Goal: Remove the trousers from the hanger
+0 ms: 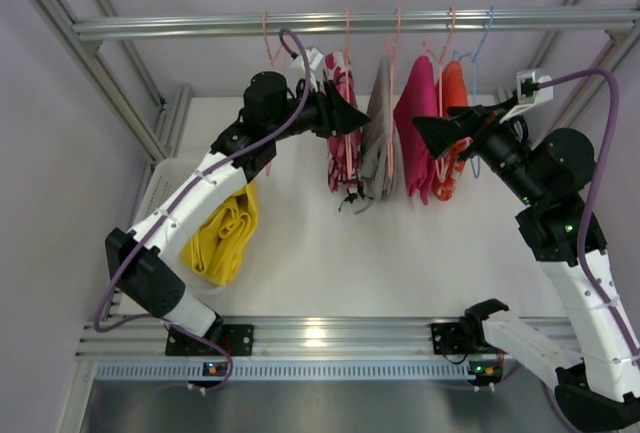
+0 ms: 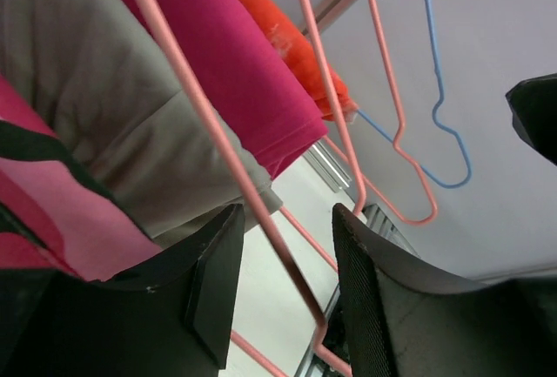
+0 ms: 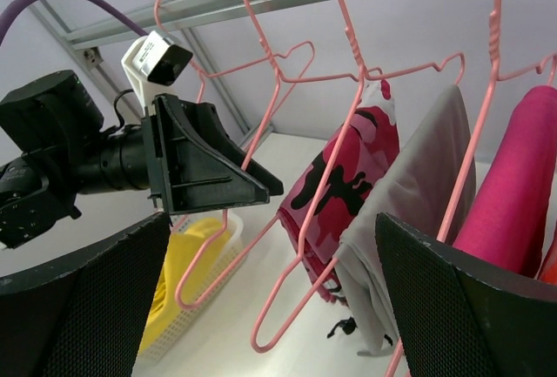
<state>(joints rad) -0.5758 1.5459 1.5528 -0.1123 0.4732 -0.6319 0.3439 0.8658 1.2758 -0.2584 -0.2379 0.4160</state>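
Note:
The trousers hang folded on pink hangers from the rail (image 1: 200, 25): pink-white-black patterned (image 1: 340, 138), grey (image 1: 380, 133) and magenta; the orange (image 1: 453, 118) pair hangs on a blue one. Yellow trousers (image 1: 225, 233) lie in a basket at the left. My left gripper (image 1: 358, 118) is open beside the patterned pair. In the left wrist view a pink hanger wire (image 2: 261, 212) runs between its fingers (image 2: 209, 281), unclamped. My right gripper (image 1: 420, 131) is open and empty in front of the magenta pair. The right wrist view shows the patterned (image 3: 348, 168), grey (image 3: 418, 185) and magenta (image 3: 513, 194) pairs.
A white mesh basket (image 3: 209, 268) holds the yellow trousers (image 3: 170, 299). An empty pink hanger (image 3: 218, 246) hangs by the left gripper (image 3: 200, 164). A blue hanger (image 2: 444, 133) with the orange trousers hangs at the rail's right end. Frame posts stand at both sides.

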